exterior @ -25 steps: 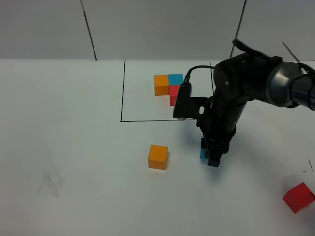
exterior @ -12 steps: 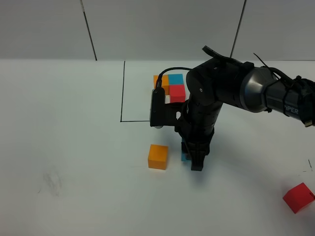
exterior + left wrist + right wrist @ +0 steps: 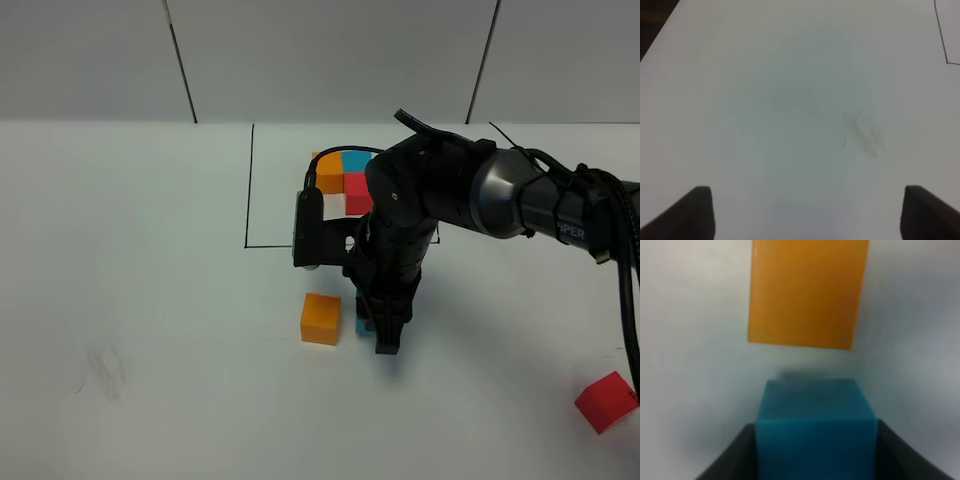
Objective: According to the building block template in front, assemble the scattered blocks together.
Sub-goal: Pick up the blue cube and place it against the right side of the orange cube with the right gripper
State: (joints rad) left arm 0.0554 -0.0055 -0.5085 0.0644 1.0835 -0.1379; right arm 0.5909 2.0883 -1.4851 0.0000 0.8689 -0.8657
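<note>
My right gripper (image 3: 380, 332) is shut on the light blue cube (image 3: 362, 324) and holds it at the table, just right of the loose orange cube (image 3: 321, 319). In the right wrist view the blue cube (image 3: 815, 427) sits between my dark fingers (image 3: 735, 457), with the orange cube (image 3: 807, 292) a small gap ahead. The red cube (image 3: 606, 402) lies far off at the front right. The template (image 3: 343, 172), an orange, blue and red trio inside the black drawn rectangle (image 3: 248, 190), is partly hidden behind my right arm. My left gripper (image 3: 807, 215) is open over bare table.
The right arm (image 3: 450, 195) reaches across the middle and covers the frame's right part. A faint grey smudge (image 3: 103, 368) marks the table at the front left; it also shows in the left wrist view (image 3: 862, 132). A corner of the drawn rectangle (image 3: 940, 35) shows there too.
My right gripper has carried the blue cube leftward, from well right of the orange cube to close beside it. The orange and red cubes have not moved.
</note>
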